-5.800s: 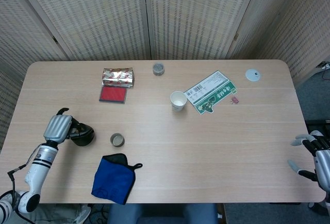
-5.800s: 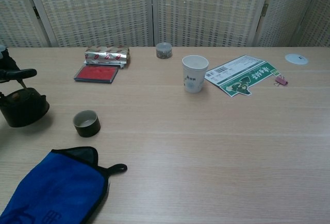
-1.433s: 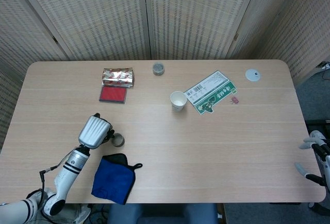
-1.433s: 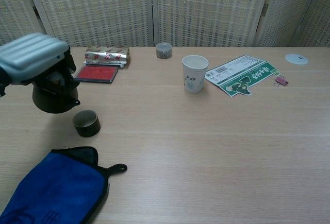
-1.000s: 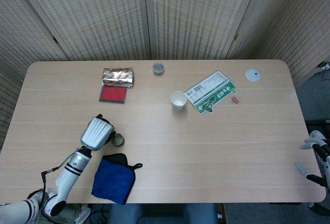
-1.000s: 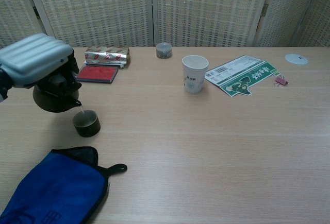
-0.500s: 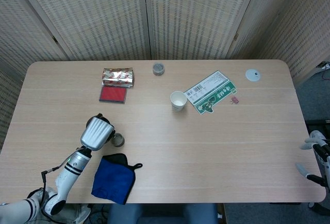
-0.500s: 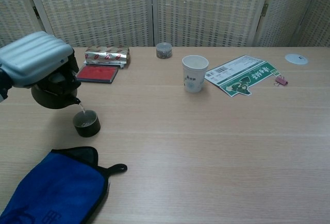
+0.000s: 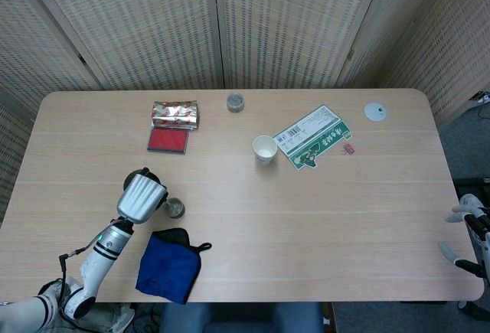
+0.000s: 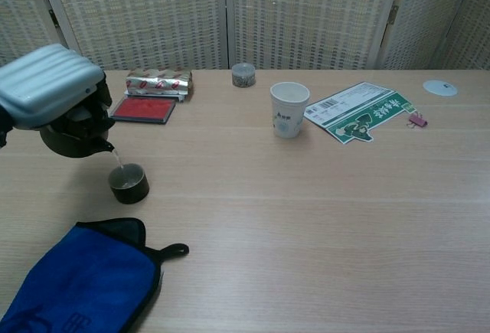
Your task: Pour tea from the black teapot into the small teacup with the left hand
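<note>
Here: left hand holds black teapot tilted above small teacup, thin stream falling from spout into cup. Teacup stands on tabletop, just beyond blue cloth. Right hand at tabletop's right edge, fingers spread, holding nothing.

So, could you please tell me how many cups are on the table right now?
2: the small dark teacup under the black teapot spout near the left edge, and a white paper cup at the centre. None seems hidden.
</note>
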{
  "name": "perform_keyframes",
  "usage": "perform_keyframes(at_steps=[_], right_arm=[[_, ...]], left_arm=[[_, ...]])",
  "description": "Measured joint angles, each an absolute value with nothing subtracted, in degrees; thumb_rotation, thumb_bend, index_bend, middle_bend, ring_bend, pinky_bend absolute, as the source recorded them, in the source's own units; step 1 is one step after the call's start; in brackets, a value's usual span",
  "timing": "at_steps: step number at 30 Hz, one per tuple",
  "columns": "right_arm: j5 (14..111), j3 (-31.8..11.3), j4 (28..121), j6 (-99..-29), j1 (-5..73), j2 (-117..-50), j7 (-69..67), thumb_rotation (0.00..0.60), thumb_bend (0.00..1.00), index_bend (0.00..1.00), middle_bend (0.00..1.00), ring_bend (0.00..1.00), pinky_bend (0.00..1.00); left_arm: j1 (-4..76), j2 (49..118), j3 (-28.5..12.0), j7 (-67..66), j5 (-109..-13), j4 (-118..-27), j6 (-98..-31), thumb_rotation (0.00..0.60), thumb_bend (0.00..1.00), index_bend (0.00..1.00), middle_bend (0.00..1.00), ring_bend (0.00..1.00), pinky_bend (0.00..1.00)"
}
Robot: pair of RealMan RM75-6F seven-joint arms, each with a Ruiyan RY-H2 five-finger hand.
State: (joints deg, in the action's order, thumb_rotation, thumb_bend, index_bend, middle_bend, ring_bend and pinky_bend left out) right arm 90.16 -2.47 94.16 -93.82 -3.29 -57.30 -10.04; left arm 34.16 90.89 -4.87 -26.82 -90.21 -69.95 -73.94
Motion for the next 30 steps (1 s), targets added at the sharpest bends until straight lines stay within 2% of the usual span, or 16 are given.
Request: perform_keyframes(at_steps=[30], right_arm=[[90.24,-2.50,94.17,-93.99,-3.42,-57.31,-10.09,0.600,0.14,0.42,0.33,0.27,0.27]], left_arm=[[34.05,91.64,-4.55,-27.22,-91.65,-67.22,-75.14,0.600,0.41,1.00,1.00,0.96,0.54]])
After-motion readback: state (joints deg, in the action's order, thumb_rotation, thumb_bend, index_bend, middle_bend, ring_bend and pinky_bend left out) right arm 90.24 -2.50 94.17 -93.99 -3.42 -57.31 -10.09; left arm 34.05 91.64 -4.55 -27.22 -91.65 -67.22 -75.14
